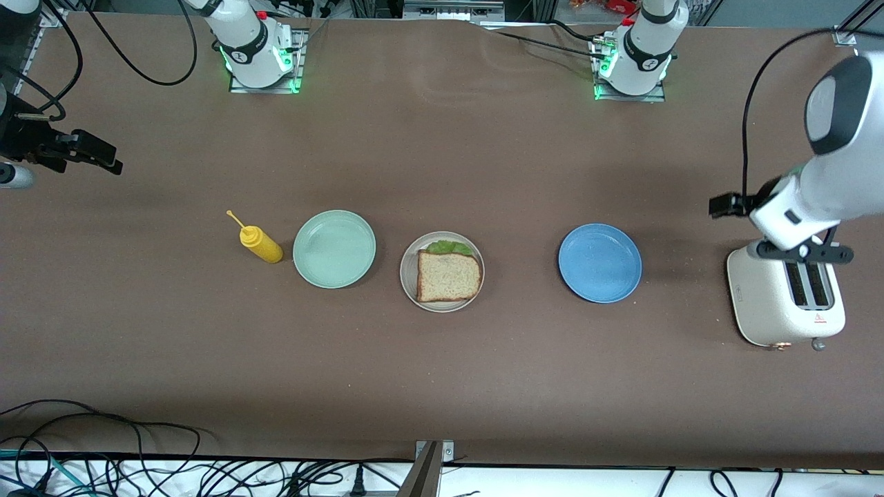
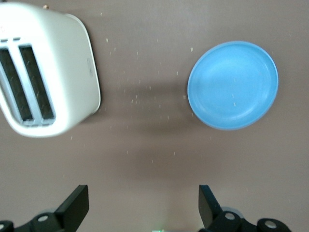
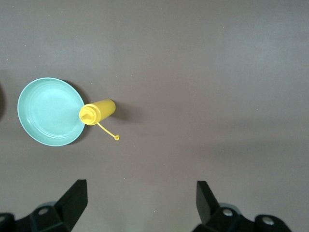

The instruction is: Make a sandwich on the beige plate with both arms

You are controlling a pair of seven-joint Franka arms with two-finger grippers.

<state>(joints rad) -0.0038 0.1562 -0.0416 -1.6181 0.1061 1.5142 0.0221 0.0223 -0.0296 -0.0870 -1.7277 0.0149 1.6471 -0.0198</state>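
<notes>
Jaws of both grippers spread wide, nothing between them. Left gripper (image 2: 144, 208) up over bare table between the toaster (image 1: 784, 300) and the blue plate (image 1: 599, 263), close above the toaster end. Right gripper (image 3: 141, 205) up over bare table at the right arm's end, well apart from the beige plate (image 1: 408, 276), with the mustard bottle (image 1: 260, 244) and the mint plate (image 1: 334, 248) below its camera.

Sandwich (image 1: 448, 275) seated on the beige plate: top slice square and flat, a frill of lettuce (image 1: 450, 246) showing at the edge farther from the front camera. Lower slice not visible under the top one; presence judged from the stack only.

Relative to the beige plate: mint plate just beside, toward the right arm's end; mustard bottle past that, same direction; blue plate apart, toward the left arm's end; toaster farthest that way. Mint and blue plates bare. Toaster slots apparently without bread.

Judged status: assembly complete, stack inside the rim, no part overhanging. Nothing left to place as far as shown. Both arms clear of the sandwich, the left moving, the right idle.
</notes>
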